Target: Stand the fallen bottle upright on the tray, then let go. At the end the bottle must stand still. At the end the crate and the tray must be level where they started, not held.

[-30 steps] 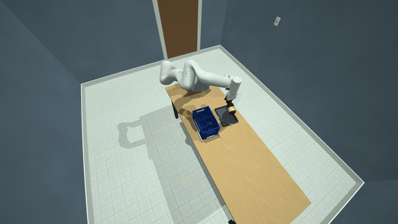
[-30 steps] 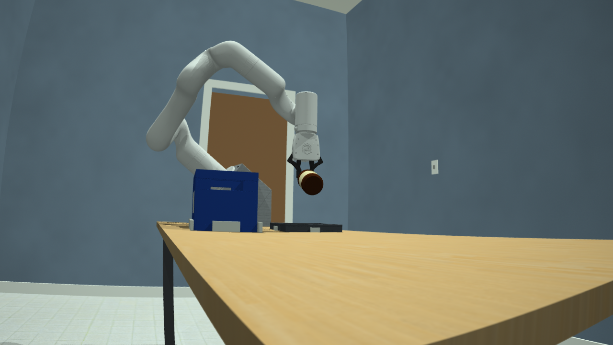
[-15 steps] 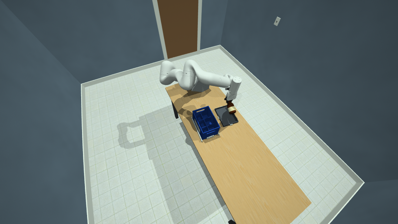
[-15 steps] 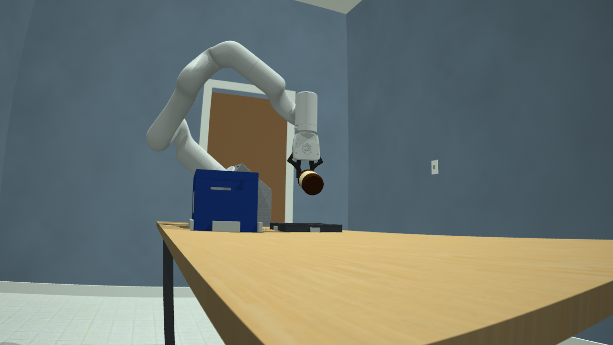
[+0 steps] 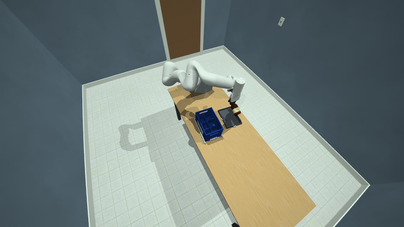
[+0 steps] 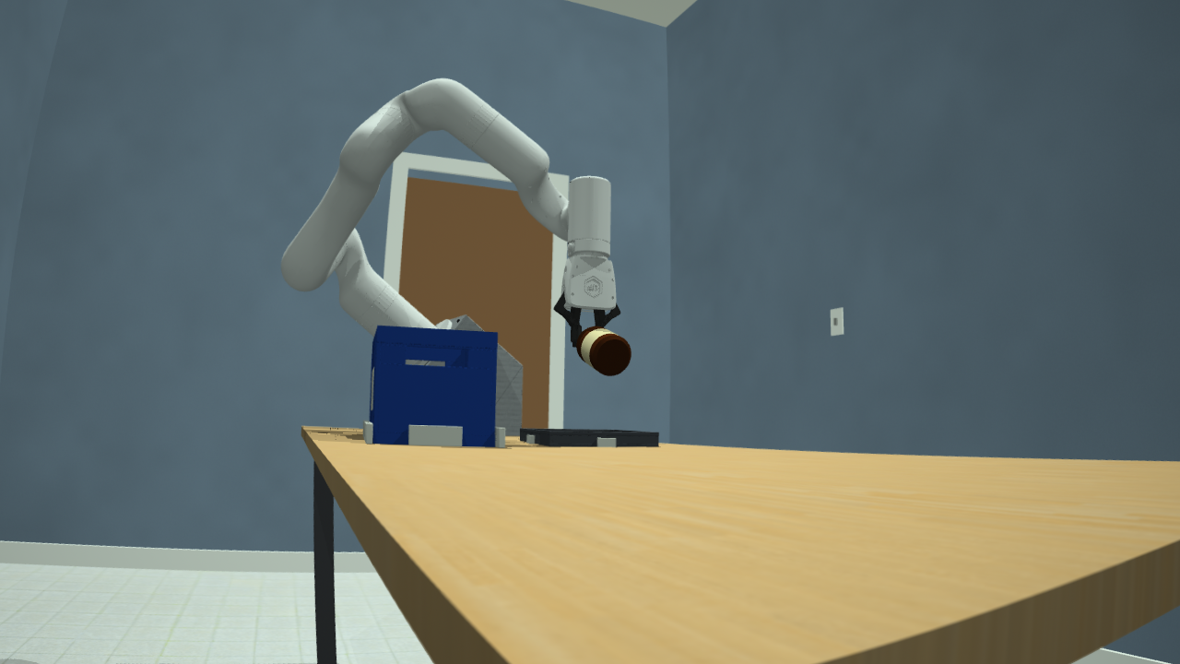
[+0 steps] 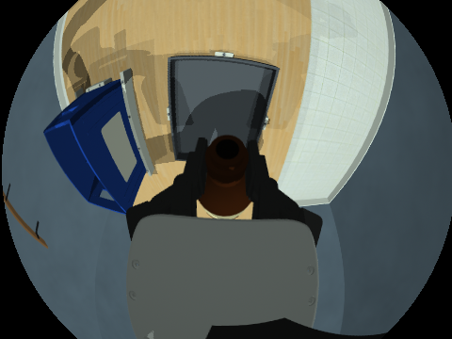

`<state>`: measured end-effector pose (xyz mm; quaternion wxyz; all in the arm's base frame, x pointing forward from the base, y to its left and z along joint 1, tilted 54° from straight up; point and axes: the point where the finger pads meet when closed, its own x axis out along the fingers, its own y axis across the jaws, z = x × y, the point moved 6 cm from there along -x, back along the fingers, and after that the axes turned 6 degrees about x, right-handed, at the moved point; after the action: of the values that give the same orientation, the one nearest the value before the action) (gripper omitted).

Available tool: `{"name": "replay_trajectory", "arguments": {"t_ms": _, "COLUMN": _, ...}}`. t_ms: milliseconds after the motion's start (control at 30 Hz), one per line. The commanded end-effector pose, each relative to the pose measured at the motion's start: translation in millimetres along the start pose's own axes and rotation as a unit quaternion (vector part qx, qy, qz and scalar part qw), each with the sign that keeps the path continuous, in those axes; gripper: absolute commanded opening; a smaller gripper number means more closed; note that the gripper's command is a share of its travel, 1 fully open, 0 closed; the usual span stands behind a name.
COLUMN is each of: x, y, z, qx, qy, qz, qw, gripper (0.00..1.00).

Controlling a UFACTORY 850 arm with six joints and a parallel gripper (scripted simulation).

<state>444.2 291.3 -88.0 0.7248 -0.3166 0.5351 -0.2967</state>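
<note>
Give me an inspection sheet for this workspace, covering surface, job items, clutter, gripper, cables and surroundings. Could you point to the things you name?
Surface: wooden table (image 5: 262, 169) (image 6: 701, 512) (image 7: 226, 24), arm shadows across part of it.
Bottle: brown with a cream label (image 5: 236, 109) (image 6: 604, 350) (image 7: 227, 176), held tipped over, off the tray, not upright.
Tray: dark, shallow (image 5: 239, 124) (image 6: 635, 439) (image 7: 170, 94), level on the table.
Crate: blue, divided inside (image 5: 213, 135) (image 6: 432, 387) (image 7: 85, 146), upright beside the tray.
Clutter: nothing seen.
Gripper: fingers shut on the bottle's neck end (image 5: 231, 102) (image 6: 587, 334) (image 7: 227, 146).
Cables: nothing seen.
Surroundings: blue walls, pale tiled floor, brown door (image 5: 183, 28) (image 6: 470, 272), wall switch plate (image 5: 281, 21) (image 6: 836, 321).
</note>
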Motion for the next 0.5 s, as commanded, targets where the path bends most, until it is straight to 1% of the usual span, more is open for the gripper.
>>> {"name": "replay_trajectory", "arguments": {"t_ms": 0, "x": -1.0, "y": 0.3, "z": 0.7, "qx": -0.037, "qy": 0.0, "qz": 0.0, "qw": 0.999, "gripper": 0.0}}
{"name": "replay_trajectory", "arguments": {"t_ms": 133, "x": -1.0, "y": 0.3, "z": 0.7, "qx": -0.054, "qy": 0.0, "qz": 0.0, "qw": 0.999, "gripper": 0.0}}
{"name": "replay_trajectory", "arguments": {"t_ms": 467, "x": -1.0, "y": 0.3, "z": 0.7, "qx": -0.058, "qy": 0.0, "qz": 0.0, "qw": 0.998, "gripper": 0.0}}
